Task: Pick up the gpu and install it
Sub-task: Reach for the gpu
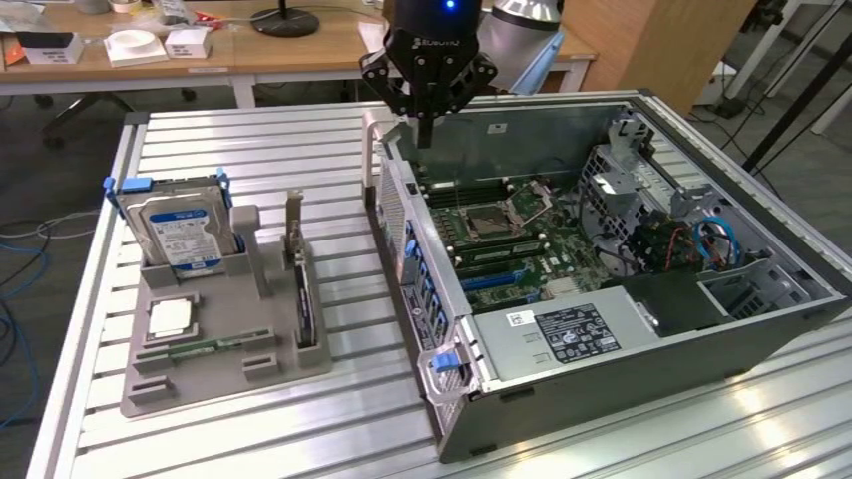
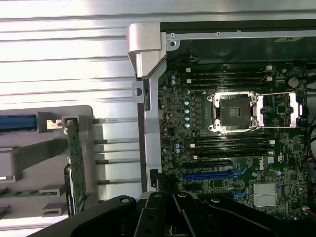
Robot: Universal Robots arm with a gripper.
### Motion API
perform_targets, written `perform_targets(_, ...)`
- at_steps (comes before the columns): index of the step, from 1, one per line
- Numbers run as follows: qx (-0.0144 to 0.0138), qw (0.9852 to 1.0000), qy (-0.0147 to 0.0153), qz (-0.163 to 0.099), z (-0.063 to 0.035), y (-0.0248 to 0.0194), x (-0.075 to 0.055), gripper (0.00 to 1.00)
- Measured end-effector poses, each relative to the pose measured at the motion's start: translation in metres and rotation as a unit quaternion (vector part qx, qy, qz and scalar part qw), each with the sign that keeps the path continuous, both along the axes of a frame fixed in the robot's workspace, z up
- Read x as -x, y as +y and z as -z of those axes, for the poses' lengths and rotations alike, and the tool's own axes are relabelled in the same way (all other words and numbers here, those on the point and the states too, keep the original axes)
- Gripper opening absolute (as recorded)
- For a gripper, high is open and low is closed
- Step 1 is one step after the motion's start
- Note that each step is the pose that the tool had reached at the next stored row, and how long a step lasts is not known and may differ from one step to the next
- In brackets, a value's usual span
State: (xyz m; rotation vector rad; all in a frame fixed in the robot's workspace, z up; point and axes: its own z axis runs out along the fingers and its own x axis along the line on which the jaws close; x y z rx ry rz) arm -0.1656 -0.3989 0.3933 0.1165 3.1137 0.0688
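A: Closest to us, lower left of the exterior view: the grey holder point(image 1: 200, 394) on the table point(image 1: 266, 150). There's the gpu point(image 1: 305, 299), standing on edge in a slot at the holder's right side, its silver bracket point(image 1: 293, 212) sticking up at the far end.

B: Untouched, I'd say, with nothing near it. The hard drive point(image 1: 180, 235) stands further back and to the left in the same holder, apart from the card.

A: Middle of the frame, the case point(image 1: 639, 349) lies open with the motherboard point(image 1: 513, 244) exposed. The wrist view picks out a long blue slot point(image 2: 212, 175), and that looks like where the card belongs.

B: And at the back, top centre, the end effector point(image 1: 423, 138) hangs over the far end of the case's left wall. Its fingers are pressed together and it's carrying nothing.

A: So the pick is the step in hand, and it hasn't begun. What makes it a good one?

B: My read is that the fingers must part before they come down. Then they straddle the card's top edge across its thin side, around mid-length and away from the bracket. The card is thin and tall, so an off-centre pinch could let it swing.

A: And the lift?

B: Straight up out of the holder's slot, no twisting. Dragging it sideways could jam it against the holder's posts. A square grip also matters for lining up with that blue slot.
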Motion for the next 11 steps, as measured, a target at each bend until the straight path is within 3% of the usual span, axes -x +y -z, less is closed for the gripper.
perform_targets(11,0.0,1.0,0.0,0.0,0.0,0.0,0.0024,0.11)
